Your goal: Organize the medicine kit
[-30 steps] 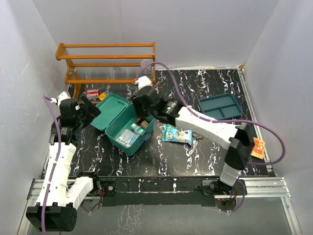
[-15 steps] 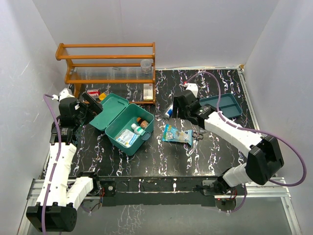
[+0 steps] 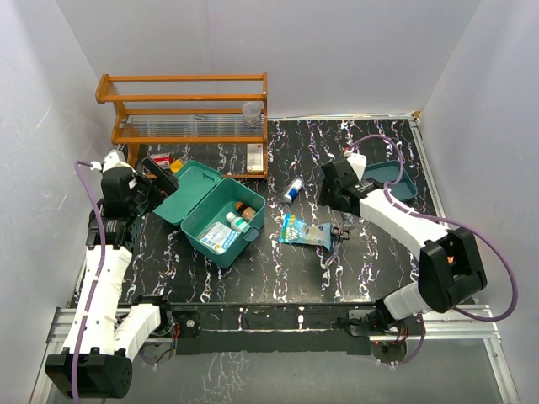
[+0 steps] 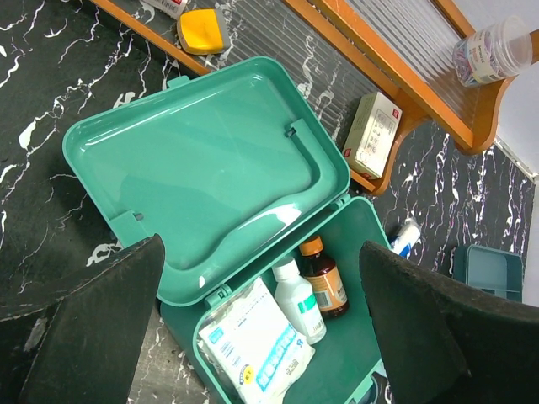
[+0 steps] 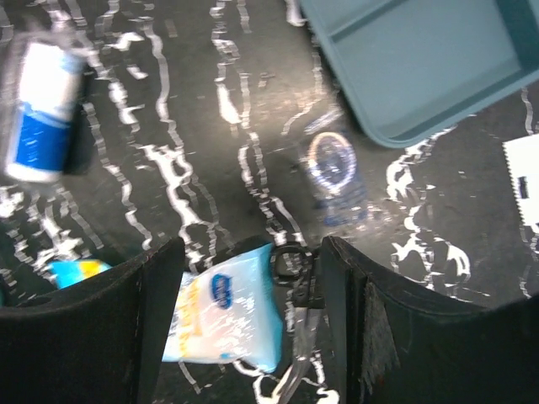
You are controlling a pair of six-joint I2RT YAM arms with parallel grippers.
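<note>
The teal medicine kit lies open at left centre, its lid folded back. Inside are a white packet, a white bottle and a brown bottle. My left gripper is open and empty, just left of the lid; in its wrist view it looks down on the kit. My right gripper is open and empty. In its wrist view it hangs over a blue-and-white packet and black scissors.
A small blue-and-white bottle lies right of the kit. A flat teal divided tray sits at back right. A wooden rack at the back holds a white box and a jar. An orange packet lies at the right edge.
My right arm has swung right, from over the open kit to above the packet and scissors. The small bottle now shows on the table. My left arm has not moved.
</note>
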